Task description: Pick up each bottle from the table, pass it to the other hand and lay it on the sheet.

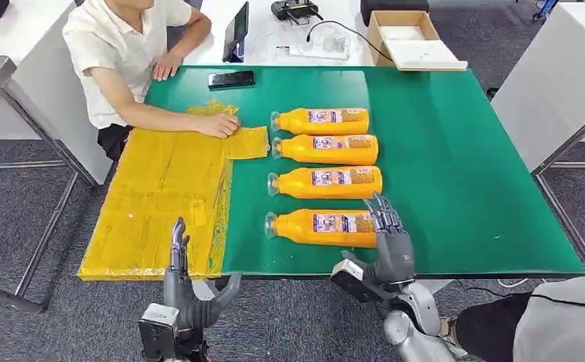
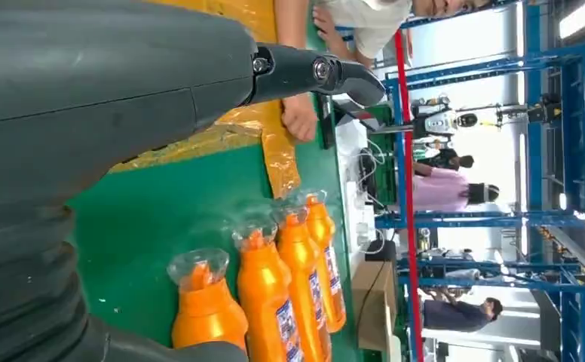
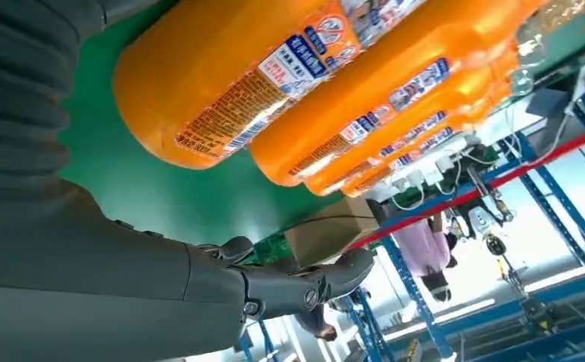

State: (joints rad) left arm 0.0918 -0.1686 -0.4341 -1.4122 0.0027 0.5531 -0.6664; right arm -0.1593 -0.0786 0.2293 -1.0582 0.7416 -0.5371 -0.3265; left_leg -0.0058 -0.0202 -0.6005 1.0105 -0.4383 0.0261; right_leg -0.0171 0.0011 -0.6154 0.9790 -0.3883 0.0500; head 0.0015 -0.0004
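Several orange bottles with clear caps lie side by side in a column on the green table point(image 1: 455, 166), caps toward the yellow sheet point(image 1: 161, 204). My right hand point(image 1: 387, 241) reaches over the table's front edge, its fingers spread at the base end of the nearest bottle point(image 1: 320, 228). In the right wrist view that bottle point(image 3: 229, 83) lies close before the hand point(image 3: 86, 249), thumb apart from it. My left hand point(image 1: 188, 290) hovers empty, fingers apart, at the sheet's near edge. The left wrist view shows the bottles point(image 2: 206, 313) and the sheet point(image 2: 222, 132).
A seated person point(image 1: 124, 53) at the far left rests a hand point(image 1: 218, 124) on the sheet's far corner. A black phone point(image 1: 231, 78) lies on the table's far edge. Beyond it stand a tablet point(image 1: 236, 32), a power strip point(image 1: 320, 50) and a cardboard box point(image 1: 410, 38). Someone else sits at the lower right point(image 1: 553, 324).
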